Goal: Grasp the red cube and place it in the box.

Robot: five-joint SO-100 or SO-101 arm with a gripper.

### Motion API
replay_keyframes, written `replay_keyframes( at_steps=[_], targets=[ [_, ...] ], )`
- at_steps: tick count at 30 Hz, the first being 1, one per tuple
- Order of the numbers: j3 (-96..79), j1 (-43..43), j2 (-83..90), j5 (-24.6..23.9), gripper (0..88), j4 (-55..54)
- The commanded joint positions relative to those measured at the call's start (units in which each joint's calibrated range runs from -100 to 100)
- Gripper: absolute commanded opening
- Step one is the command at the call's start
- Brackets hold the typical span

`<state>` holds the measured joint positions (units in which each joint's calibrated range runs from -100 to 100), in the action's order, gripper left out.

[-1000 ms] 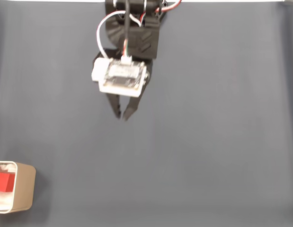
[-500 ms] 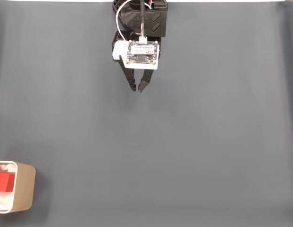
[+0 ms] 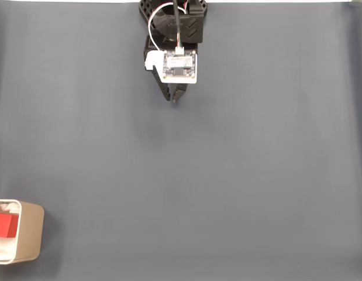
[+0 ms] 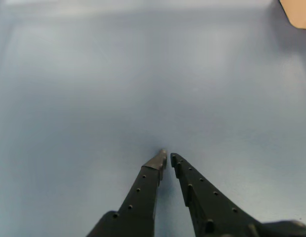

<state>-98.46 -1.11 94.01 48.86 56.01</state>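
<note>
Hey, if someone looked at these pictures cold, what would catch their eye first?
Probably the red cube, the one bright spot, sitting inside the beige box at the fixed view's lower left edge. Next, the black gripper at top centre, its jaws nearly together and empty above the plain grey mat.

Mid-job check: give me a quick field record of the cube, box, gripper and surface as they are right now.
red cube: inside the box, at the fixed view's left edge, partly cut off
box: beige, bottom left of the fixed view; a corner shows top right in the wrist view
gripper: near top centre of the fixed view, far from the box, holding nothing, fingertips nearly together
surface: grey mat
task state: cube appears placed
</note>
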Motion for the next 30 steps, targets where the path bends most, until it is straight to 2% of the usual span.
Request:
replay_keyframes(
  at_steps=[1, 19, 30],
  targets=[
    [-1.4, 1.0, 2.8, -0.2, 0.0, 3.9],
    [-1.4, 1.1, 5.8, -1.6, 0.0, 17.9],
    [-1.4, 1.3, 5.8, -0.8, 0.1, 19.6]
  ],
)
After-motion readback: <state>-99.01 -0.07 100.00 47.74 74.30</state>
